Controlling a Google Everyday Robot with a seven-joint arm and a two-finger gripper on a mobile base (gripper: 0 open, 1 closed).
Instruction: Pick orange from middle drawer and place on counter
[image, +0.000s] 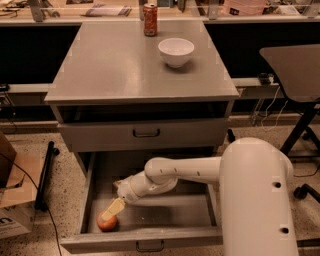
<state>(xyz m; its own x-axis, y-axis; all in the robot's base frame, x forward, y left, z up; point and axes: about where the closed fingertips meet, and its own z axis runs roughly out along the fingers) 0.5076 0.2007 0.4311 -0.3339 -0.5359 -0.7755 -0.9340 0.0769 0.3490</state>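
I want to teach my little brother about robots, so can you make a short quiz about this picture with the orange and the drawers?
1. Where is the tool?
A) over the white bowl
B) down in the open middle drawer, right at the orange
C) beside the can
2. True or false: the orange lies on the counter.
3. Which two things stand on the counter?

Key: 1 B. 2 False, it lies in the middle drawer. 3 The can and the white bowl.
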